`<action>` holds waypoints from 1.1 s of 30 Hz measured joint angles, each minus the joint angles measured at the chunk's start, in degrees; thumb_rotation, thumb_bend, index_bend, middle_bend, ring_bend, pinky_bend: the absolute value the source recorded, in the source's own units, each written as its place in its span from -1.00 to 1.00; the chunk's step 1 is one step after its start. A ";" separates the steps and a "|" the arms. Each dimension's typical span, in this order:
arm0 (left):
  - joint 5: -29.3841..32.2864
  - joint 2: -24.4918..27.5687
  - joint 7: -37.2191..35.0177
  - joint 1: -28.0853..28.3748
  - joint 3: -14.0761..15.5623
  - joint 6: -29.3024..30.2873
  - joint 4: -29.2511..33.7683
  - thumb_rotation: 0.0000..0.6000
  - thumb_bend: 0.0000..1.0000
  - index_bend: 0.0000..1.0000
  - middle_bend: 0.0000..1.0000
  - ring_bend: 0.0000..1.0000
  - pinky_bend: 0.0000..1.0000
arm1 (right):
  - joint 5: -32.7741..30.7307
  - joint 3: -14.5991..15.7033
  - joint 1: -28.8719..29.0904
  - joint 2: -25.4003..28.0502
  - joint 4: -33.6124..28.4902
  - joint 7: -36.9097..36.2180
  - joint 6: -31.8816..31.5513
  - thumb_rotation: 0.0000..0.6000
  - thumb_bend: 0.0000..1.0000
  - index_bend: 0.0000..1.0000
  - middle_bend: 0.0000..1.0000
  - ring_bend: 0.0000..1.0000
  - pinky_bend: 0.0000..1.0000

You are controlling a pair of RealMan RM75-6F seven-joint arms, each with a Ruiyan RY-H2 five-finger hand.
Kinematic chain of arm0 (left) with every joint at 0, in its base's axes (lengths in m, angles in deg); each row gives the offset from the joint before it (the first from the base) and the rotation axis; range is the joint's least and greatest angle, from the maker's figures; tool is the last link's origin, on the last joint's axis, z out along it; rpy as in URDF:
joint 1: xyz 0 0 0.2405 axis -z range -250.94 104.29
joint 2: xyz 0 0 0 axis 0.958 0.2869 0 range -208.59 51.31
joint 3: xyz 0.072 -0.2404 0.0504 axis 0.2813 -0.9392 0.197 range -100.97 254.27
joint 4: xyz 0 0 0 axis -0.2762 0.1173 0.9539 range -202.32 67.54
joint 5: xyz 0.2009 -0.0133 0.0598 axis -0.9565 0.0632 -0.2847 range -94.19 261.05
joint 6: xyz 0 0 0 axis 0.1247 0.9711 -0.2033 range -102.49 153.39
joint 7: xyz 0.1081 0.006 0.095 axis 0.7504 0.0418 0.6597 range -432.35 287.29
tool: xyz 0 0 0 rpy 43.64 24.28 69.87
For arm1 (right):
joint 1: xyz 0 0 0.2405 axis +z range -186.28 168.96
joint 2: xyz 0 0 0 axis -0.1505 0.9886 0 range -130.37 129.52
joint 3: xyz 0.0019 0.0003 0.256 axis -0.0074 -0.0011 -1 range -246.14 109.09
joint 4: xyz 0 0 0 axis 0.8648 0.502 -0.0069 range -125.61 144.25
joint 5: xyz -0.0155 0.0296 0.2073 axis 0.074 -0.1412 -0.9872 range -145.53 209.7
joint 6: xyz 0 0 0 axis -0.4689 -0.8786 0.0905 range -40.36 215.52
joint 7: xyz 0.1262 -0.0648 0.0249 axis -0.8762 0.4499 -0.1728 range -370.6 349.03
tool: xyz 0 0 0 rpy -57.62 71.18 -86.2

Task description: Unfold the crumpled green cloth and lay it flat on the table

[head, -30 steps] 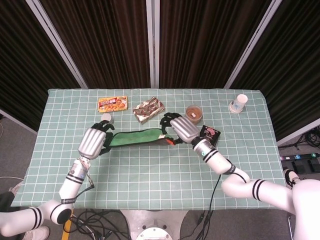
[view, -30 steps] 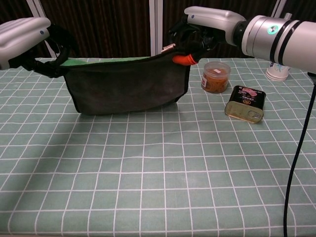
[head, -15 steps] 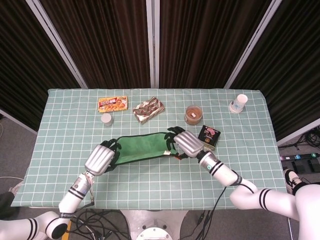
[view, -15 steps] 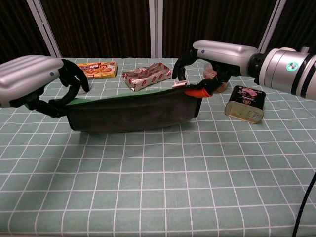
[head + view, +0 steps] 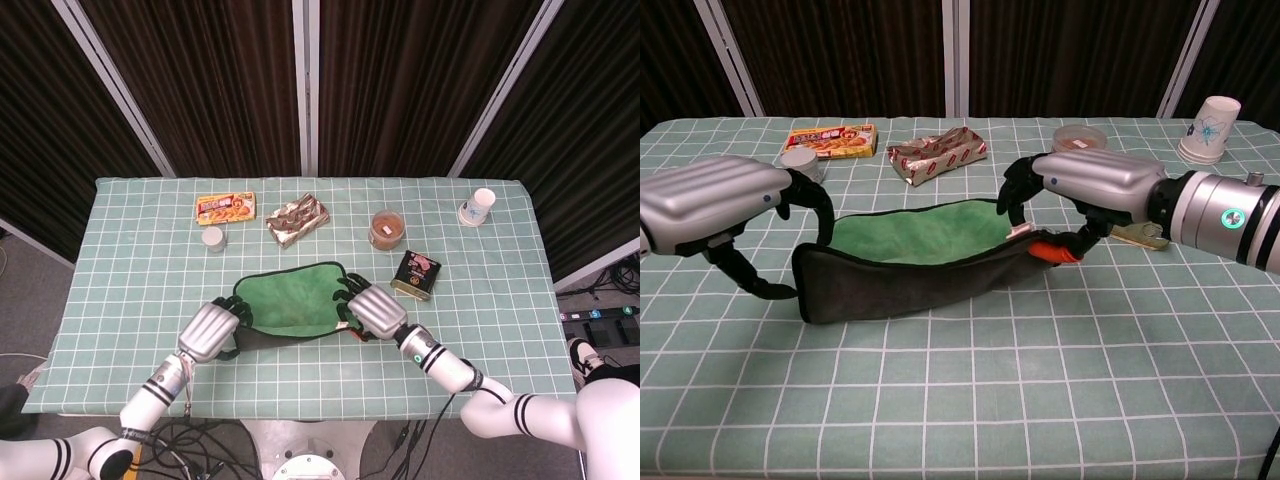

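The green cloth (image 5: 292, 303) (image 5: 912, 232) is stretched between my two hands, its far part spread on the table and its near edge held up, dark underside (image 5: 910, 285) facing the chest view. My left hand (image 5: 211, 330) (image 5: 725, 205) grips the cloth's left near corner. My right hand (image 5: 372, 311) (image 5: 1095, 188) pinches the right near corner, where my thumb's orange tip (image 5: 1047, 250) shows. Both hands hang low over the table's front half.
Along the far side lie an orange snack box (image 5: 225, 207), a small white cap (image 5: 211, 237), a foil-wrapped packet (image 5: 297, 218), a brown-filled tub (image 5: 387, 229), a dark tin (image 5: 415, 274) and a paper cup (image 5: 481, 204).
Both hands have come toward the table's near edge and dropped lower, dragging the cloth with them. The cloth has opened from a hanging strip into a wider green sheet on the table.
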 measured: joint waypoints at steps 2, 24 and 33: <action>-0.36 0.43 -0.19 0.04 -0.03 -0.03 0.61 0.34 -1.00 -0.37 -0.40 -0.57 -0.33 | 0.25 0.50 -0.40 -0.01 -0.05 0.69 -0.05 1.00 -0.23 0.46 -0.55 -0.93 -0.93; -0.41 1.67 0.41 -0.26 -0.77 -0.44 1.60 0.20 -1.00 -0.39 -0.40 -0.57 -0.33 | 7.21 6.51 -3.43 1.10 0.77 5.75 -1.73 0.27 -0.99 -0.37 -0.89 -1.00 -1.00; 1.30 1.09 -1.92 0.41 -3.16 -1.07 -2.21 0.84 -0.95 -0.38 -0.40 -0.57 -0.33 | 7.76 6.85 -5.05 5.10 -4.05 8.61 -3.78 -0.11 -1.00 -0.89 -1.00 -1.00 -1.00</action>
